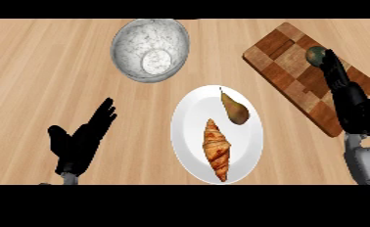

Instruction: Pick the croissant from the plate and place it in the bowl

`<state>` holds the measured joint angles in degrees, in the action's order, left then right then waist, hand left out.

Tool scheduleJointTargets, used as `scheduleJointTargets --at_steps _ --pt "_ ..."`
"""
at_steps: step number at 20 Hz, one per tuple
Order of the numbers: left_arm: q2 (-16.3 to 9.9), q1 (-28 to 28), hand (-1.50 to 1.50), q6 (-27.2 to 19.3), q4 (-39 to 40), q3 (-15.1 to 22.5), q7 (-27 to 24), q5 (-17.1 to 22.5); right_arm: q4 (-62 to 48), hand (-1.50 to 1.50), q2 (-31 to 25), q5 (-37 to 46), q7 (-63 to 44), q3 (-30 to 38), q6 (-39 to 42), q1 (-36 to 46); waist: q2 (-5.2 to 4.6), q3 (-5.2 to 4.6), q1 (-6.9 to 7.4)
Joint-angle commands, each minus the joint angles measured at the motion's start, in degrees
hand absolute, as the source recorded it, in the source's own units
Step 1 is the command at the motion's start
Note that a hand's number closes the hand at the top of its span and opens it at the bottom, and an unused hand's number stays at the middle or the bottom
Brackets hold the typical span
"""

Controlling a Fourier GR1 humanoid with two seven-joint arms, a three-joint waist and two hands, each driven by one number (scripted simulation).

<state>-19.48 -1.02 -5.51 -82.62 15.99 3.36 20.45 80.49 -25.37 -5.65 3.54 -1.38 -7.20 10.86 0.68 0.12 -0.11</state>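
**Two foods on one plate, both our hands empty**

We see the flaky golden-brown croissant lying on the glossy white round plate beside a smooth brown-green pear. Behind stands the speckled grey marbled bowl. Our left hand rests open, fingers straight. Our right hand, fingers extended, holds nothing above the checkered wooden cutting board; the dark round object at its fingertips is hard to identify.

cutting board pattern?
Checkered light and dark brown wooden cutting board, head view.
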Motion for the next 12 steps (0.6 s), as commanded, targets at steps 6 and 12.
scheduleJointTargets --at_steps 6,12 --pt "-0.39 9.32 0.00 -4.93 -3.78 -2.50 -4.66 -6.07 3.20 1.50 4.83 22.22 -13.09 -29.89 2.40 -1.69 -0.56 -0.67 3.61" --pt "1.87 7.44 0.00 -8.45 -3.12 -1.90 -4.86 -7.84 11.75 -1.50 15.72 41.00 -4.40 -34.64 -27.15 -11.07 -0.01 -0.06 -1.40"
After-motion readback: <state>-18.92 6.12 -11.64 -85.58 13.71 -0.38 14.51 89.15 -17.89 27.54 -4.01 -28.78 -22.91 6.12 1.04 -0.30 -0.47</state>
